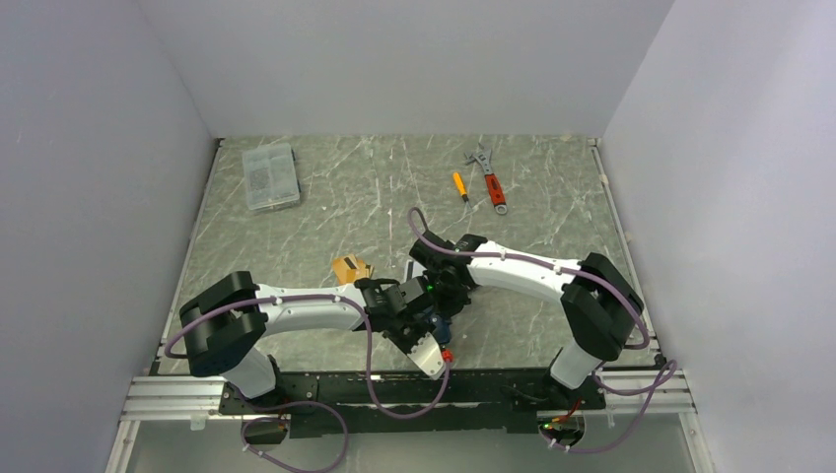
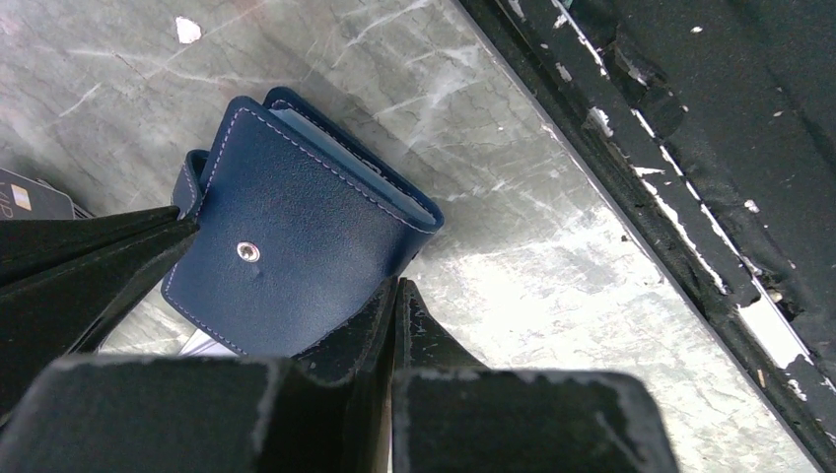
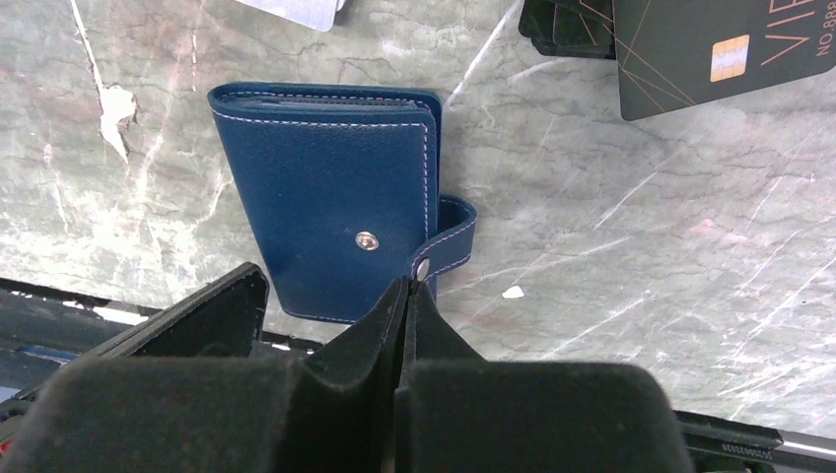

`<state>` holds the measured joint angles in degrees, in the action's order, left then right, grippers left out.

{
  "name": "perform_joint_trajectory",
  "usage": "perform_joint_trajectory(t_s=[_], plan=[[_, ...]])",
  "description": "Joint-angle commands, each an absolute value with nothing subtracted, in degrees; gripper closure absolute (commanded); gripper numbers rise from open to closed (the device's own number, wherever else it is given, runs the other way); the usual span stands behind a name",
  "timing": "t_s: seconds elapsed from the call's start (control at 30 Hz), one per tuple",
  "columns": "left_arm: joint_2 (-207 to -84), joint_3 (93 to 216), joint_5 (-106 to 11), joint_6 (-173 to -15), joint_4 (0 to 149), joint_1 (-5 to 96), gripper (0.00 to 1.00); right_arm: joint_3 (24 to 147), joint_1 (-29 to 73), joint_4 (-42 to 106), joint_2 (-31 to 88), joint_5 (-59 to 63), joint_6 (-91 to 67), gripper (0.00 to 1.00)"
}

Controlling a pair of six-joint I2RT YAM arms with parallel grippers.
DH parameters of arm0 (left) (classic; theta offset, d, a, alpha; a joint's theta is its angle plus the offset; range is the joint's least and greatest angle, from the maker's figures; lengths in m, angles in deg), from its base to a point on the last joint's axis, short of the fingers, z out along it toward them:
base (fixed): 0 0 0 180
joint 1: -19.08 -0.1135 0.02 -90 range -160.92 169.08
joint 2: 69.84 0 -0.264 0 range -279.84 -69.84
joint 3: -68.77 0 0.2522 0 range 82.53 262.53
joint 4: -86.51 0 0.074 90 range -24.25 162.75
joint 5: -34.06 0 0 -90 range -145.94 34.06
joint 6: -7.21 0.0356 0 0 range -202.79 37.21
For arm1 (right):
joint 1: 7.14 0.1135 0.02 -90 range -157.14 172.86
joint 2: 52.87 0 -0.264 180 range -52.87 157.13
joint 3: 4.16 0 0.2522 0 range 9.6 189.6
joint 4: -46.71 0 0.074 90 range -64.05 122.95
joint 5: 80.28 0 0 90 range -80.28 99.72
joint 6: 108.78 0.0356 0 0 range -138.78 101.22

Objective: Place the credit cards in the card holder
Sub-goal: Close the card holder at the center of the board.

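Observation:
The card holder (image 3: 325, 187) is a navy blue wallet lying folded shut on the grey table, its snap tab (image 3: 455, 235) undone; it also shows in the left wrist view (image 2: 296, 236). My right gripper (image 3: 407, 288) is shut, its tips touching the tab's snap end; I cannot tell if it pinches the tab. My left gripper (image 2: 397, 288) is shut, its tips against the wallet's edge. Black credit cards (image 3: 710, 44) lie beyond the wallet, with a white-grey card (image 3: 296, 10). Orange-tan cards (image 1: 350, 268) lie left of the grippers. From above, both grippers (image 1: 429, 307) hide most of the wallet.
A clear plastic box (image 1: 270, 175) sits at the back left. A red-handled wrench (image 1: 490, 177) and a small orange screwdriver (image 1: 459, 185) lie at the back right. The black rail at the table's near edge (image 2: 690, 227) runs close beside the wallet.

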<state>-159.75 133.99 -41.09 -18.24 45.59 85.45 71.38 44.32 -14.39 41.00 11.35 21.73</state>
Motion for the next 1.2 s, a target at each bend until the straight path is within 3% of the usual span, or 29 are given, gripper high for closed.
perform_joint_trajectory(t_s=[0.0, 0.53, 1.17], plan=[[-159.83, 135.79, -41.41, -16.76, 45.97, 85.78, 0.94, 71.14, 44.04, -12.74, 38.39, 10.17, 22.11, 1.0], [-161.07, 136.17, -42.17, -15.8, 45.46, 85.79, 0.93, 69.2, 42.32, -7.31, 42.43, 2.39, 19.05, 1.0], [-160.83, 135.63, -41.87, -15.95, 45.27, 85.79, 0.94, 69.43, 42.21, -6.45, 46.0, 2.51, 17.75, 1.0]])
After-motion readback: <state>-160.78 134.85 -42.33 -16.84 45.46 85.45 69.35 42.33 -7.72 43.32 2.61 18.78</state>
